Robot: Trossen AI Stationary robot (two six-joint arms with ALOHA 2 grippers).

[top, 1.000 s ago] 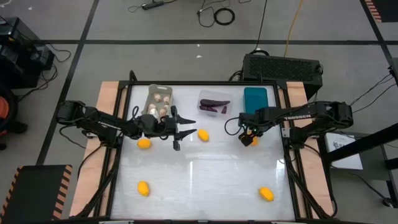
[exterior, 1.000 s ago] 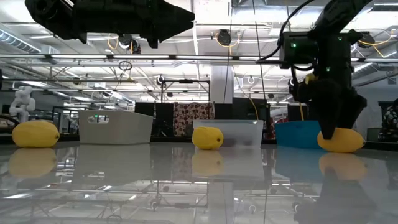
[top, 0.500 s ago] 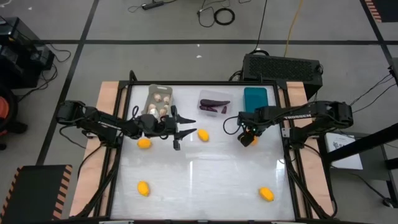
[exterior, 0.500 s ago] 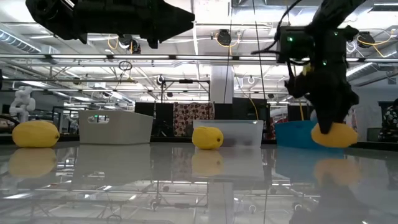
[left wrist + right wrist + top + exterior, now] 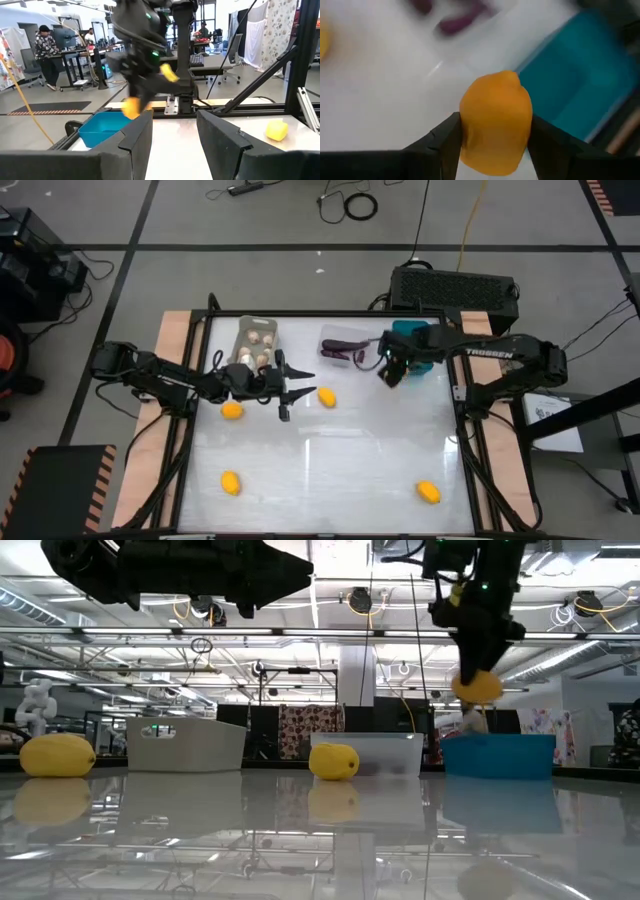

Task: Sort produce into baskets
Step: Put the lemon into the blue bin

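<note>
Five yellow fruits show. Four lie on the counter (image 5: 330, 470): one (image 5: 232, 410) near the left gripper, one (image 5: 326, 396) just ahead of its fingers, one (image 5: 231, 482) at the near left, one (image 5: 428, 492) at the near right. The fifth fruit (image 5: 495, 122) is clamped between the fingers (image 5: 445, 137) of the right gripper (image 5: 392, 370), lifted clear of the counter, between the clear basket and the teal basket (image 5: 412, 340) and close to the teal one's edge.

There are three baskets in a row at the far edge. The grey basket (image 5: 256, 341) holds several pale mushrooms (image 5: 262, 338), perhaps six, though they crowd too closely to count surely. The clear basket (image 5: 345, 346) holds two or three purple eggplants (image 5: 345, 350).

The left gripper (image 5: 297, 388) hangs above the counter beside the grey basket, its fingers (image 5: 134, 135) partly open and holding nothing.

The counter is white and glossy, mirroring the fruits in the low view. Behind it stands a black vented box (image 5: 455, 288); cables (image 5: 350, 202) lie on the grey floor. In the left wrist view, people (image 5: 46, 52) stand at desks in a workshop beyond.
</note>
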